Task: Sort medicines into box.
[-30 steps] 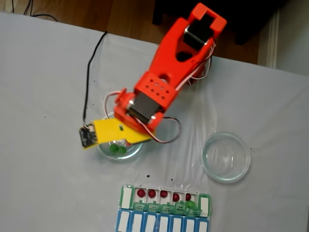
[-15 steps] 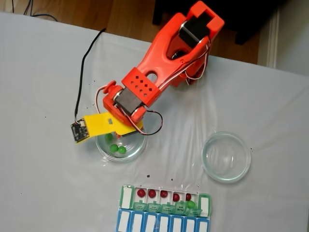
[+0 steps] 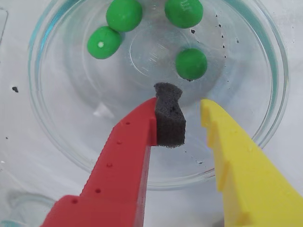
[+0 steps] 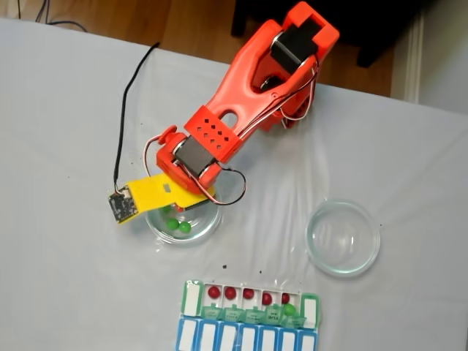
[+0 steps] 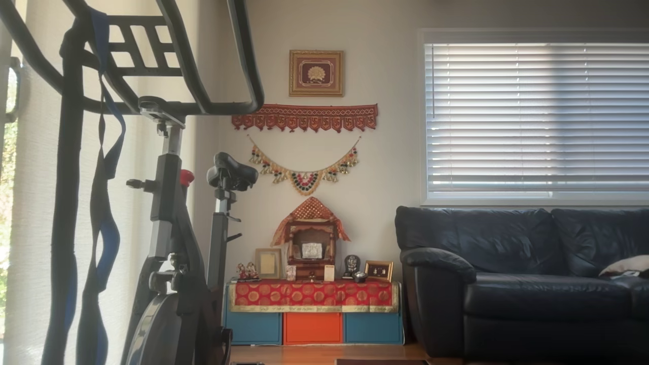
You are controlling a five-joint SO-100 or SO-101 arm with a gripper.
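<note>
- Covering the worktop, a pale grey-white sheet, creased and shiny near the middle, sprinkled with tiny dark specks; strip of wooden floor past the far edge in the fixed view.
- Showing a living room in the other view: exercise bike, dark leather sofa, slatted blind, small shrine on a red cloth.
- Lying with its long axis left to right near the bottom edge of the fixed view, the box, green lids flipped toward the camera; blue-and-white organiser touching it on the near side.
- Holding one dark red ball each in five compartments, e.g.; one green ball toward the right end.
- Printed lid labels too small to read.
- Resting in the left glass dish, four green balls; right glass dish well apart.
- Hovering over the left dish, the tool, parted, nothing between red and yellow fingers; dark foam pad on the red one.
</note>
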